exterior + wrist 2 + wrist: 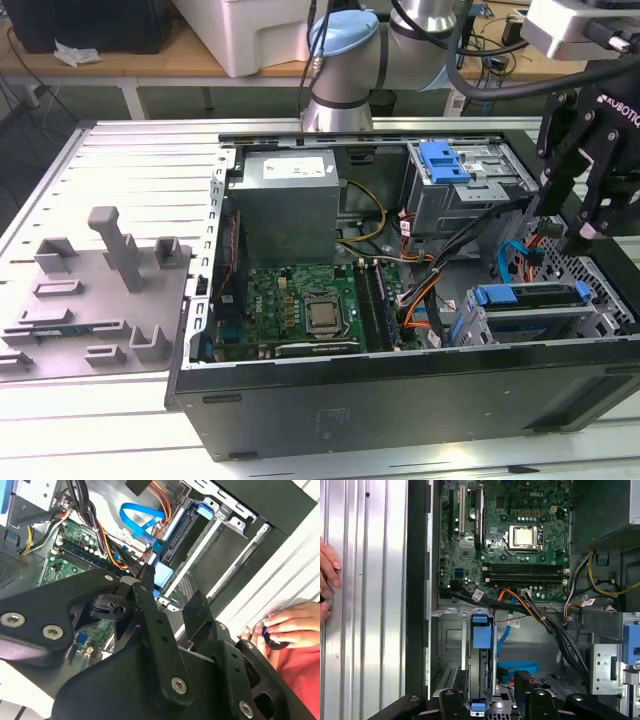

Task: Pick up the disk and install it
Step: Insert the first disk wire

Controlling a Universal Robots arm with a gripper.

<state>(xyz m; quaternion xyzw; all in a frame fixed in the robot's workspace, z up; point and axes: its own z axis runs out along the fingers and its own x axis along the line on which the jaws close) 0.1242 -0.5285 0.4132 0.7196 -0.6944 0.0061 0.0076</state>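
Note:
The disk stands on edge in the metal drive cage at the case's near corner, on the exterior view's right, with its blue carrier bracket along the top. In the first wrist view the disk appears edge-on inside the cage. My gripper hangs open just above and behind it, holding nothing. Both wrist views show the black fingers spread to either side of the disk's blue end. My gripper is not touching the bracket.
The open computer case holds a motherboard, a power supply, a second blue carrier in the rear cage, and loose blue and orange cables beside the disk. A grey fixture plate lies left. A person's hand rests on the table beside the case.

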